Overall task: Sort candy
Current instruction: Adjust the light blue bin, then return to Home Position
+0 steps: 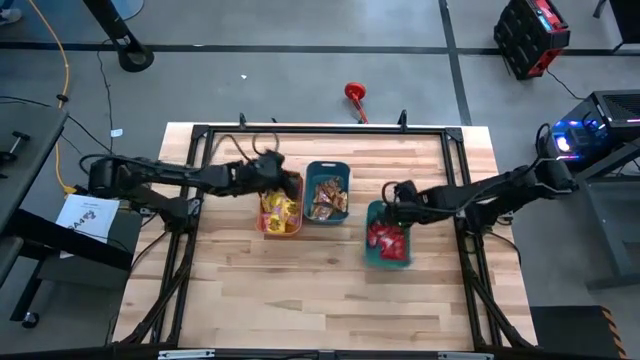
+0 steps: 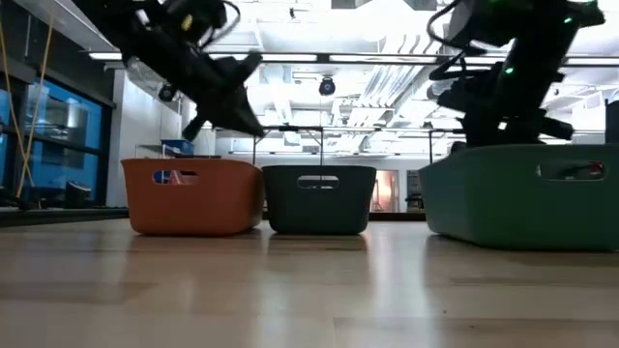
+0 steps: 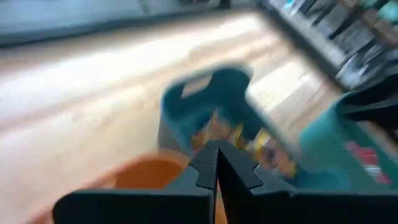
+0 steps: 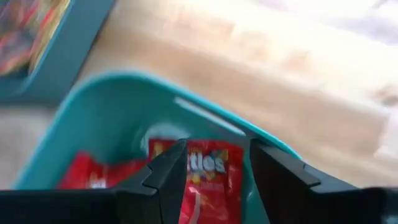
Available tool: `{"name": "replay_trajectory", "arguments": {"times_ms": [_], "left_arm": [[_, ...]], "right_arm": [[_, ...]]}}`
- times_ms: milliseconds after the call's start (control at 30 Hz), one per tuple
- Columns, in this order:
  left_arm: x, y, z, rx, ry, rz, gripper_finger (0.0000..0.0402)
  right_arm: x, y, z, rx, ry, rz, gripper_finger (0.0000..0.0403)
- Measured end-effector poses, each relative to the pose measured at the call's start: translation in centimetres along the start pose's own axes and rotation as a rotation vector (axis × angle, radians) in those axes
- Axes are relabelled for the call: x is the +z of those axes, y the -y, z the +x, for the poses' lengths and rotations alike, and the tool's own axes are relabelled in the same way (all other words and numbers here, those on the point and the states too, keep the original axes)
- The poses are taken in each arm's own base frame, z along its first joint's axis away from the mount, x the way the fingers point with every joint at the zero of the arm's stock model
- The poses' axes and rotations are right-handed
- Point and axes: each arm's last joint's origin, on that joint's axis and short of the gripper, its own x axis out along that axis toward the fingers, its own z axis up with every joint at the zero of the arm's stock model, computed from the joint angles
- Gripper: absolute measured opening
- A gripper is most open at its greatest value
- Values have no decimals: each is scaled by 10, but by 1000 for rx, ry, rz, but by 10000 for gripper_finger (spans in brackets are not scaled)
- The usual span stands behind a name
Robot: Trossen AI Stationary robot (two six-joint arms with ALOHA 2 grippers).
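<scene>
Looking at my right gripper, jaws spread with nothing between them, reaching into the teal bin that has red candy in it. My left gripper has jaws pressed together, empty, above the orange bin with yellow candy. Brown-orange candy sits in the middle bin.

Three bins stood near the middle of the table: the left bin touching the middle bin, and the right bin a little apart and nearer the front edge. Candy packets lay in all three. A red object lay on the floor behind the table.
</scene>
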Motion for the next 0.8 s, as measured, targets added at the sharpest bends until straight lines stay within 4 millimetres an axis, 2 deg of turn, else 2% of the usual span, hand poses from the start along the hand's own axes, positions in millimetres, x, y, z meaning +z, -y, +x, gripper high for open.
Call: {"name": "replay_trajectory", "arguments": {"times_ms": [233, 333, 400, 500, 633, 800], "left_arm": [[38, -3, -48, -89, 193, 44, 0], [47, -2, -73, -157, 249, 100, 0], [50, -1, -89, -235, 262, 124, 0], [50, 1, -112, -351, 258, 149, 0], [32, 3, -131, -491, 289, 198, 0], [-17, -10, -124, -657, 409, 66, 0]], "right_arm": [[36, 10, 12, -67, 152, 54, 169], [50, 10, 15, -27, 189, 60, 169], [56, 8, 10, 26, 196, 31, 169], [67, 5, -8, 76, 234, -34, 169], [84, 1, -43, 171, 313, -98, 169], [103, -3, -96, 328, 389, -90, 169]]}}
